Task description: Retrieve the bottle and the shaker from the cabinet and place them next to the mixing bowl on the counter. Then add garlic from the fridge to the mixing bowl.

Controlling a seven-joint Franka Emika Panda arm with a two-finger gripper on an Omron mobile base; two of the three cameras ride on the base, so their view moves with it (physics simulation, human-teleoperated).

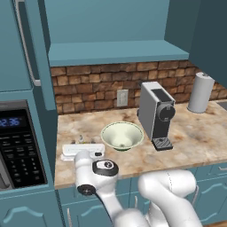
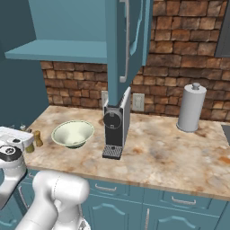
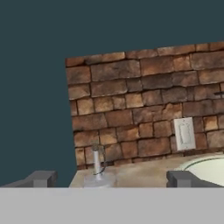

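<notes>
The bottle (image 3: 97, 164) stands on the counter (image 1: 195, 137) between the wide-open, empty hand's (image 3: 113, 179) fingertips (image 3: 179, 178).

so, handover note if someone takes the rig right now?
Tool: open, holding nothing, low over the left end of the counter.
Bottle: upright on the counter just ahead of the tool, left of the mixing bowl.
Shaker: upright on the counter, between the bottle and the bowl.
Cabinet: door open.
Done: bottle and shaker are out and beside the bowl.
Left: back the tool off without tipping the bottle, then fetch the garlic from the fridge and put it in the bowl.
</notes>
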